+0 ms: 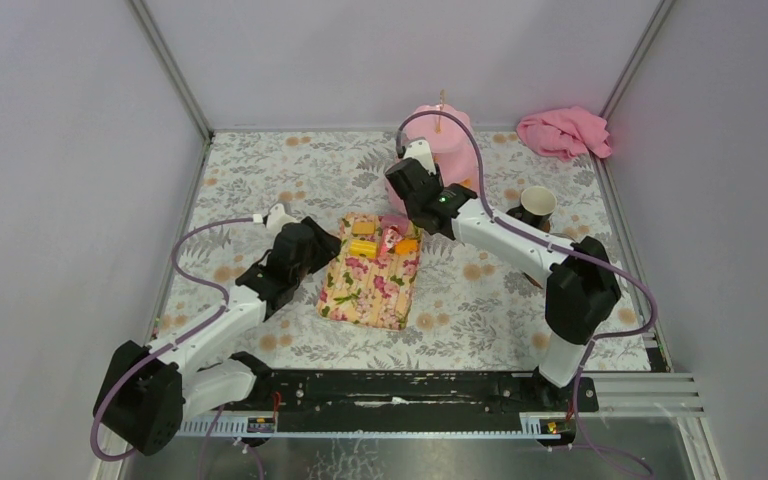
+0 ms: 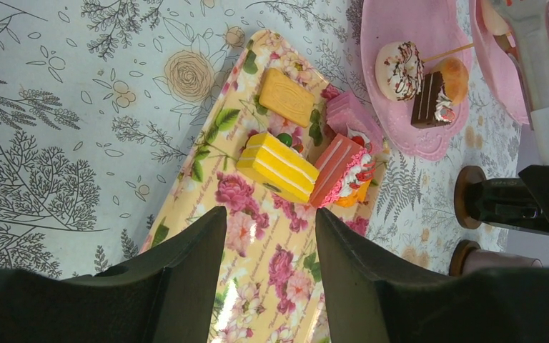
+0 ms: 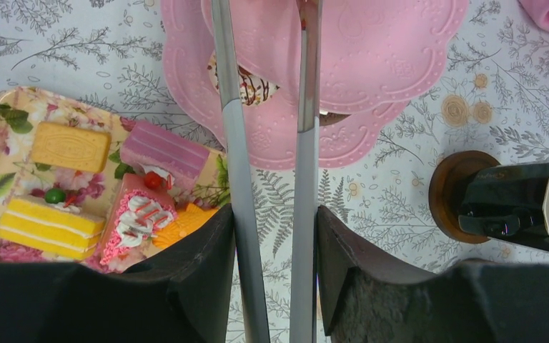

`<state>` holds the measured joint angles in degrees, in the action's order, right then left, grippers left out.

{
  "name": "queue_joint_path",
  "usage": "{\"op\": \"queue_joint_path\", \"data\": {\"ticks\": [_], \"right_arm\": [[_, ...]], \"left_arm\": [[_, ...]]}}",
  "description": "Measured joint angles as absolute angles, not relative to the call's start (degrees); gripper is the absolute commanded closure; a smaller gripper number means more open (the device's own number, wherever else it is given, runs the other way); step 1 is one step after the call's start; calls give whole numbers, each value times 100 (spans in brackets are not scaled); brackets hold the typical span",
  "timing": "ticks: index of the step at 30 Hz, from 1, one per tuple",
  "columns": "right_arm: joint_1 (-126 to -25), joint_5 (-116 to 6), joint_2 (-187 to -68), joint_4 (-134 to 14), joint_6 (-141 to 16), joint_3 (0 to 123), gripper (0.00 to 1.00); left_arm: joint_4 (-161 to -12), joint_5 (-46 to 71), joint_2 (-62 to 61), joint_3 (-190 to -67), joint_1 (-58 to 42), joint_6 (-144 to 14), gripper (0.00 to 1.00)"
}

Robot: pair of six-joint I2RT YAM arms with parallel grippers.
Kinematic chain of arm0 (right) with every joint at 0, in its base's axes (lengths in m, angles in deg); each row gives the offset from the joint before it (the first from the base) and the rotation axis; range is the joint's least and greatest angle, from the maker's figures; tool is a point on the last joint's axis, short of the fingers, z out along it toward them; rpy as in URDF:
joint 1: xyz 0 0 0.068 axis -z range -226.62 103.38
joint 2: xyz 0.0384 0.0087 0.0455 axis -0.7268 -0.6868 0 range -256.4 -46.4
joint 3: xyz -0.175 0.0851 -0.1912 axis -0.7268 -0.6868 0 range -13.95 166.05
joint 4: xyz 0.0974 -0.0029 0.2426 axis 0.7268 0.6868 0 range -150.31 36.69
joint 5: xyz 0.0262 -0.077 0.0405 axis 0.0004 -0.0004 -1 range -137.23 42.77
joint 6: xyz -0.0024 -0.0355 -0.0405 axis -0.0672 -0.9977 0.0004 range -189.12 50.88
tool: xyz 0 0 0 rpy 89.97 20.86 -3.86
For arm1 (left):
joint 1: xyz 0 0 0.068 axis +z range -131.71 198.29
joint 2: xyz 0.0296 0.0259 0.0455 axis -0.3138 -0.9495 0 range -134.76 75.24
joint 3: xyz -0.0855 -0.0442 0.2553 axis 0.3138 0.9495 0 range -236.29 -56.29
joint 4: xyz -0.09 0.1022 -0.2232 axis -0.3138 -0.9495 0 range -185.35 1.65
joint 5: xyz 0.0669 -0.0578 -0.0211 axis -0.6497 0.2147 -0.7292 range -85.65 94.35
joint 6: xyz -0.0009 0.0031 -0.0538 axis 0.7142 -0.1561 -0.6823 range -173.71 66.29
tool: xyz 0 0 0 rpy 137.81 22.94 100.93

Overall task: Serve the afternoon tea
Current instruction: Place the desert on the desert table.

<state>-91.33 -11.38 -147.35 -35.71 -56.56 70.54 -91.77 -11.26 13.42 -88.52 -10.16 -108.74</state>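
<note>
The pink three-tier stand [image 1: 440, 145] stands at the back of the table. On its bottom plate [image 2: 400, 28] lie a sprinkled donut [image 2: 399, 69] and a chocolate cake [image 2: 429, 100]. A yellow cake [image 2: 277, 166], a red slice [image 2: 339, 169], a biscuit [image 2: 287, 96] and a pink cake [image 3: 163, 148] lie on the floral tray [image 1: 365, 290]. My left gripper [image 2: 270, 214] hovers open over the tray, empty. My right gripper [image 3: 275, 214] is shut on metal tongs [image 3: 230, 136] that reach over the stand [image 3: 372, 50]; their tips are out of view. The black mug [image 3: 515, 207] stands upright to the right.
A pink cloth [image 1: 563, 132] lies at the back right corner. A second mug [image 2: 480, 259] shows partly near the black one. The patterned tablecloth [image 1: 260, 180] is walled in on the left, back and right.
</note>
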Motion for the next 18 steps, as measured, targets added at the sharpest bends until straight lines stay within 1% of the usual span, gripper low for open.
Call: {"op": "queue_joint_path", "data": {"ticks": [18], "right_arm": [[-9052, -1059, -14995, -4054, -6100, 7213, 100]], "left_arm": [[-9089, -1126, 1219, -8784, -1016, -10850, 44]]}}
